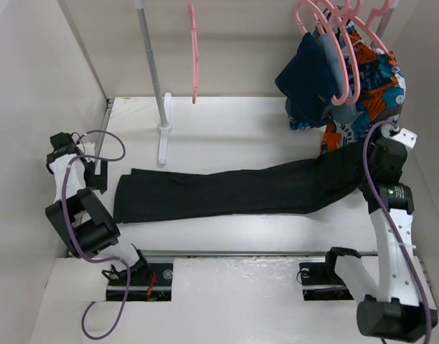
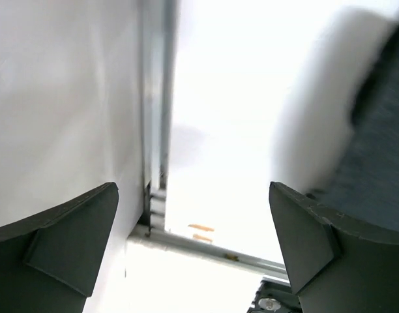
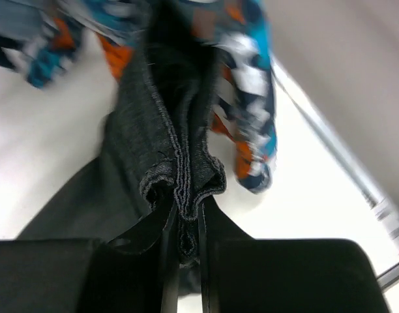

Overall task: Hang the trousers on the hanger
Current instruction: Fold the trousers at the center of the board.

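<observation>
Right gripper [image 3: 185, 228] of mine is pinched tight on a stitched edge of the trousers [image 1: 227, 190], which lie stretched flat across the middle of the top view. My left gripper [image 2: 193, 195] gapes wide at centre left, holding nothing. The hanger [image 1: 194, 50] hangs at upper centre.

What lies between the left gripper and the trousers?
Only bare white table separates the left gripper from the trousers, as the top external view shows.

No text or label can be read.
</observation>
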`<action>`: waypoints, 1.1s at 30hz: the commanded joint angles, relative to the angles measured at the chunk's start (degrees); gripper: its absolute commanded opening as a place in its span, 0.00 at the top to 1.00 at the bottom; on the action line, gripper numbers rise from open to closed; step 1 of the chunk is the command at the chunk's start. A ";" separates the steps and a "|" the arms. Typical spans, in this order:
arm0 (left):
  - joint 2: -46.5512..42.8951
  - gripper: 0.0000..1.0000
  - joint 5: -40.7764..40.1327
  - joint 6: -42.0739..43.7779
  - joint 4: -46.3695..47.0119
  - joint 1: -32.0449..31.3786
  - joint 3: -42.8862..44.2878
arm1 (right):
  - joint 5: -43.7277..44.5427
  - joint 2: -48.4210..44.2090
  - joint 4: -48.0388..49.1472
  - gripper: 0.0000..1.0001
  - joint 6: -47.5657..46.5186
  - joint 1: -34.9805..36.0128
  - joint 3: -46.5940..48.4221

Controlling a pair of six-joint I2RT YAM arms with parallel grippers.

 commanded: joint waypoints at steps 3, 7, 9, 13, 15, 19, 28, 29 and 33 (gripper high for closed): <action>1.97 0.00 5.95 -2.42 -2.95 -4.03 1.95 | 21.14 -0.71 -2.18 1.00 -5.61 14.99 8.59; 2.50 0.00 12.53 -3.82 -2.95 -8.86 1.95 | 35.80 4.04 -3.32 1.00 -6.14 41.29 14.83; 3.02 0.00 13.43 -5.05 -2.17 -12.73 0.47 | 42.51 8.50 -5.42 1.00 -3.44 50.75 18.00; 5.65 0.08 9.68 -6.89 2.05 -16.78 -3.05 | 48.87 16.52 -9.56 1.00 5.81 65.71 24.50; 7.67 0.27 4.58 -7.42 5.90 -17.31 -5.25 | 49.48 20.90 -5.20 1.00 5.81 73.78 27.31; 8.21 0.63 2.88 -7.43 8.12 -17.31 -7.10 | 50.80 29.68 2.97 1.00 4.77 79.52 34.51; 8.21 1.00 4.72 -6.20 10.58 -20.56 -9.83 | 39.75 49.73 24.45 1.00 -6.75 84.80 48.66; 8.21 1.00 4.72 -6.20 10.58 -20.56 -9.83 | 38.60 51.75 25.06 1.00 -6.76 84.81 52.16; 8.21 1.00 4.72 -6.20 11.20 -20.56 -10.36 | 29.12 60.80 27.43 1.00 -8.87 85.95 58.25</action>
